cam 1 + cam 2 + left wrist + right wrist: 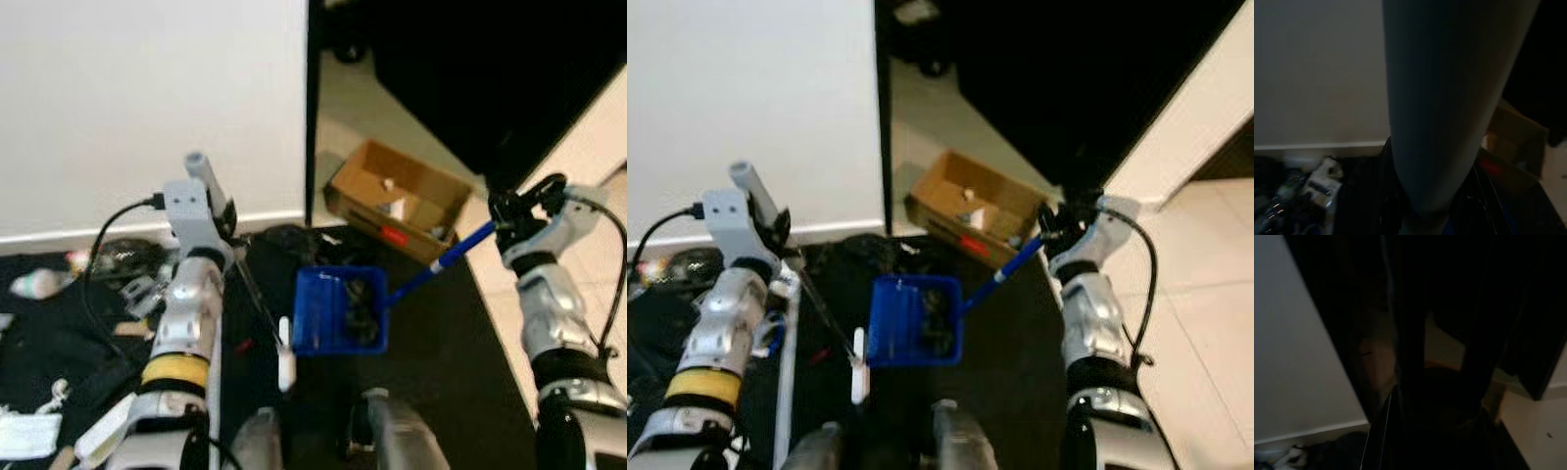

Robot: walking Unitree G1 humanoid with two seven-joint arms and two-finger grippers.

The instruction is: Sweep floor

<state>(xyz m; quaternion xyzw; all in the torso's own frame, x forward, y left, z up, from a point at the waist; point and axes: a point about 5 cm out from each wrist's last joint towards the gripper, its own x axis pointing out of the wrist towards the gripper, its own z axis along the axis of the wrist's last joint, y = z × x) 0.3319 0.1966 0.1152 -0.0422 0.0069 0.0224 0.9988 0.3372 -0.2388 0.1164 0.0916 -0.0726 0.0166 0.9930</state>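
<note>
- Because the blue dustpan [340,311] already carries dark debris and sits at centre frame on the black mat [431,362], you risk spilling that load if the right arm tips the pan.
- The right gripper [516,209], at the right edge of the left eye view, is clamped on the far end of the dustpan's blue handle [441,262]; a grip that far from the pan gives little control, so I judge any wrist roll would swing the pan hard.
- The left gripper [227,217], left of centre, is closed around a pale grey broom pole [199,168]. The thin dark shaft [257,294] runs down toward a white piece [285,357] just beside the pan's left edge.
- Watch the open cardboard box [399,200] at upper centre: it lies near the handle, and a swing could knock it.
- Litter [39,284] stays scattered at lower left, well apart from the pan; the sweep looks unfinished.
- The dustpan's long axis runs diagonally, handle rising to the upper right, pan body at lower left. You cannot tell from these views which way its mouth faces.
</note>
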